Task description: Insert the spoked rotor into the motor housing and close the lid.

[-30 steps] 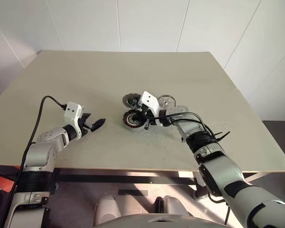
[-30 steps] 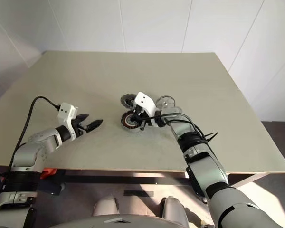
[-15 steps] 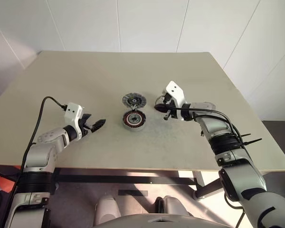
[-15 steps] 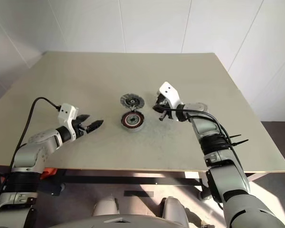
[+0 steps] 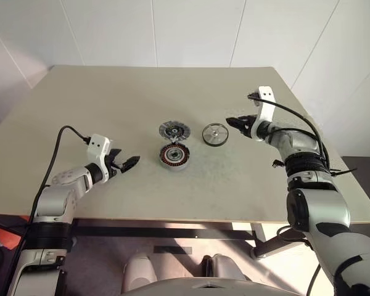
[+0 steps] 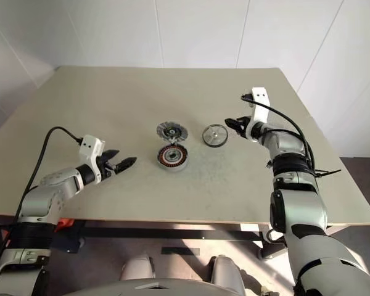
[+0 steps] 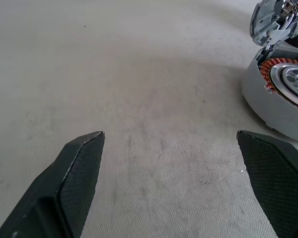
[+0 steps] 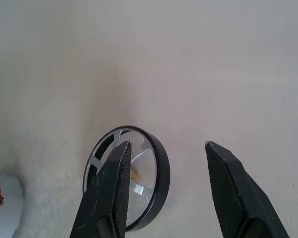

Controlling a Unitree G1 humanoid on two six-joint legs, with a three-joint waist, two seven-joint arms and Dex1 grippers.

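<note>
Beige table (image 5: 111, 105), bare apart from three round motor parts near its middle. Motor housing (image 5: 173, 156) sits flat and open, copper-red windings visible around its hub. Lid (image 5: 174, 130), dark and ribbed with a pale centre, stands tilted up, open, at the housing's back edge. From the left wrist view it looks raised beside the housing wall. Spoked rotor (image 5: 214, 134) lies flat on the table to the right of both, apart from them, dark rim up and spokes showing.

Right gripper (image 5: 234, 122) hangs over the table just right of the rotor, pointing toward it. Its fingers (image 8: 109, 193) are spread with nothing between them, and the rotor rests on the surface beyond the tips.

Left gripper (image 5: 128, 164) is low over the table to the left of the housing, tips aimed at it with a clear gap. Jaws wide apart, empty, bare tabletop between them in the left wrist view.
</note>
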